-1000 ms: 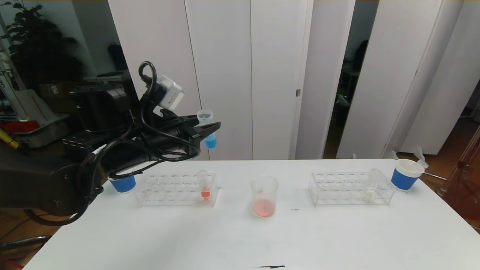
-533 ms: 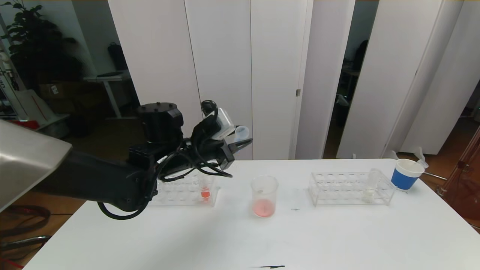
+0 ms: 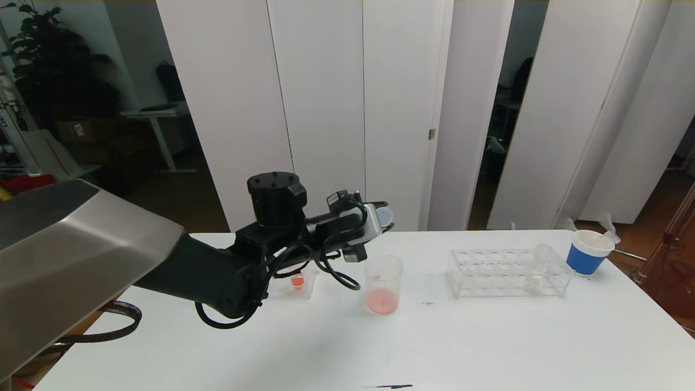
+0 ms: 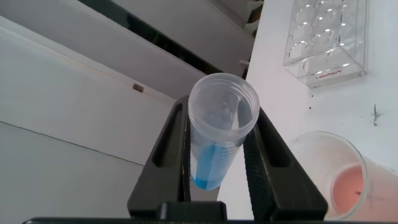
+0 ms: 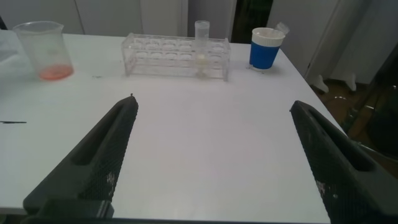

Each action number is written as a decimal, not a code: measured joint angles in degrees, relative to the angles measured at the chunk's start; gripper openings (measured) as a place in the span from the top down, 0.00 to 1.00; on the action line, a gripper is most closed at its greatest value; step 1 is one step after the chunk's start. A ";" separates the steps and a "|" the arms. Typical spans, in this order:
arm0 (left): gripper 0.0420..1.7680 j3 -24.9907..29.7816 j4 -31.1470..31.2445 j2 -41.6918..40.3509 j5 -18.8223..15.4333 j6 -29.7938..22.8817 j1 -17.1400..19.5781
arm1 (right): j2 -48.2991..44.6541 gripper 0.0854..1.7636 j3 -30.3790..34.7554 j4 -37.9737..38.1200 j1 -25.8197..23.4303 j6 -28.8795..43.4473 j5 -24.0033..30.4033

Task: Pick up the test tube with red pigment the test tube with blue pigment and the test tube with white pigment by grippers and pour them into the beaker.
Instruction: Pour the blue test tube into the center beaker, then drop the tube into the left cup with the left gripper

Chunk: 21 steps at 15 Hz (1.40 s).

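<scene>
Left arm covers most of the left rack (image 3: 297, 283), one orange-red tube (image 3: 297, 281) showing in it; left gripper (image 4: 217, 149) clamped on the test tube with blue pigment (image 4: 217, 134), tilted, just above and behind the beaker (image 3: 383, 284); beaker clear, pink liquid at bottom; test tube with white pigment (image 3: 536, 269) upright in right rack (image 3: 507, 273), blue paper cup (image 3: 587, 252) beside; right gripper (image 5: 217, 152) fingers spread wide, holding nothing, low over white tabletop (image 3: 488, 336); white panels (image 3: 326, 108) behind
</scene>
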 joint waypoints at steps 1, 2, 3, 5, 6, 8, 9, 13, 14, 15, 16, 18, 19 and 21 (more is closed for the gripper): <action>0.69 -0.35 -0.24 0.66 0.09 0.55 -0.11 | 0.00 0.01 0.00 0.00 0.00 0.02 0.00; 0.69 -0.63 -1.49 1.35 0.13 1.29 -0.16 | 0.00 0.01 0.00 0.00 0.00 0.02 -0.01; 0.69 -0.83 -3.41 2.17 0.20 3.01 -0.16 | 0.00 0.01 0.00 0.00 0.00 0.02 0.00; 0.69 -0.89 -6.10 3.63 0.41 6.68 0.09 | 0.00 0.01 0.00 0.00 0.00 0.02 0.02; 0.69 -0.89 -7.28 4.39 0.50 7.50 0.28 | 0.00 0.01 0.00 0.00 0.00 0.02 0.02; 0.69 -0.96 -9.12 5.68 1.35 9.26 0.44 | 0.00 0.01 0.00 0.00 0.00 0.02 0.00; 0.69 -1.27 -9.90 6.36 2.15 10.42 0.45 | 0.00 0.01 0.00 0.00 0.00 0.02 0.00; 0.69 -2.29 -13.09 8.72 3.13 12.82 1.00 | 0.00 0.01 0.00 0.00 0.00 0.00 0.02; 0.69 -2.51 -13.90 9.23 3.15 13.42 1.27 | 0.00 0.01 0.00 0.00 0.00 0.05 0.00; 0.69 -2.76 -14.31 9.73 3.22 14.42 1.61 | 0.00 0.01 0.00 0.00 0.00 0.02 -0.01; 0.69 -2.95 -14.58 10.17 3.30 15.27 1.94 | 0.00 0.01 0.00 0.00 0.00 0.02 0.00; 0.69 -3.69 -15.24 11.11 3.33 15.99 2.62 | 0.00 0.01 0.00 0.02 0.00 0.02 -0.01; 0.69 -4.08 -15.27 11.58 3.33 16.19 2.88 | 0.00 0.01 0.00 0.00 0.00 0.05 0.02; 0.69 -4.79 -16.09 12.43 3.35 16.93 3.34 | 0.00 0.01 0.00 0.00 0.00 0.05 0.00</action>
